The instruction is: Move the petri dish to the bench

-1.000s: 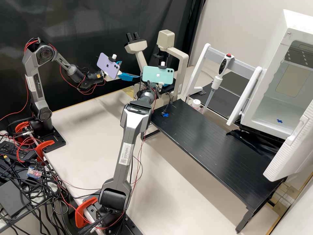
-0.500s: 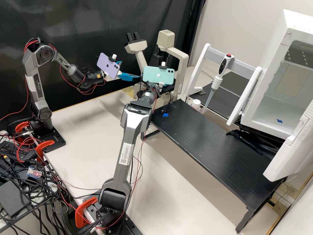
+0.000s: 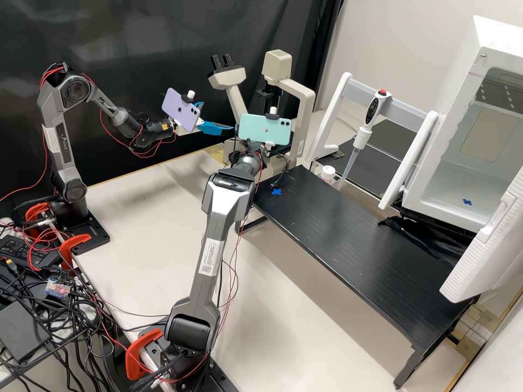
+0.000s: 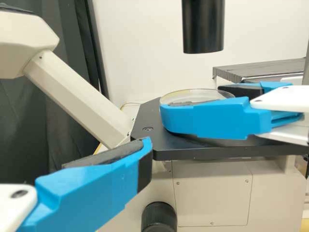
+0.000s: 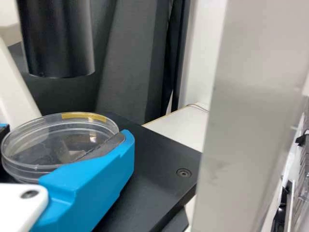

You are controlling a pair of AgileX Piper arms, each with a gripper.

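In the high view my left gripper [image 3: 218,116] is apart from the microscope [image 3: 308,103], its blue fingers spread with nothing between them. My right gripper [image 3: 269,145] is at the microscope, its fingertips hidden by a phone. The right wrist view shows the clear petri dish [image 5: 46,140] low over the black stage [image 5: 159,145], with my right gripper [image 5: 63,133] shut on it. Whether the dish touches the stage I cannot tell. In the left wrist view my left gripper [image 4: 108,179] stands open before the stage, apart from the dish [image 4: 193,94].
The black bench [image 3: 348,234] with a blue cross [image 3: 277,191] extends in front of the microscope. A black cylinder [image 4: 203,26] hangs above the stage. Further right stand a pipette [image 3: 360,136] on a white rack, a white-capped bottle [image 3: 327,173] and a white incubator [image 3: 422,198] with its door open.
The teal phone on my right arm has sunk slightly and tilted a little in the high view. The left arm has kept still.
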